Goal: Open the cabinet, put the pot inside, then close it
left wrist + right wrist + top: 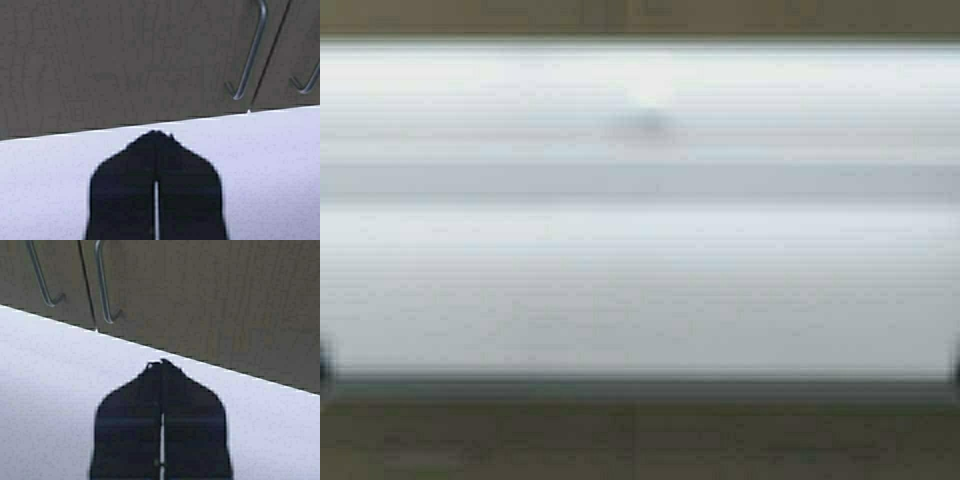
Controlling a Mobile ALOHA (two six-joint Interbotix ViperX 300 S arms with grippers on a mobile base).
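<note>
**Both grippers pressed together before the closed cabinet**

Nearest in the left wrist view is the left gripper (156, 137), a black wedge whose two fingers meet at the tip, with only a thin pale slit showing between them lower down; it holds nothing. It stands out against a pale grey-white flat surface (260, 165) that fills the lower part of that view. Beyond the far edge of this surface rises the cabinet (125, 65), its dark grey-brown wood doors shut. Two curved metal handles hang on the doors: one handle (252, 55) just beside the dark seam where the two doors meet, and the second handle (311, 82) on the other side of that seam, only partly in view.

The right wrist view shows the same order. The right gripper (161, 365) is likewise a black wedge with its fingers brought together at the tip and nothing between them. Past it the pale surface ends at a straight edge, and above that edge the cabinet doors are closed, the two metal handles flanking the seam.

The high view is smeared into horizontal bands: a broad pale band with tan-brown strips at its near and far sides. No details can be told there, and neither gripper can be made out.

The black pot is not to be seen in any view.
</note>
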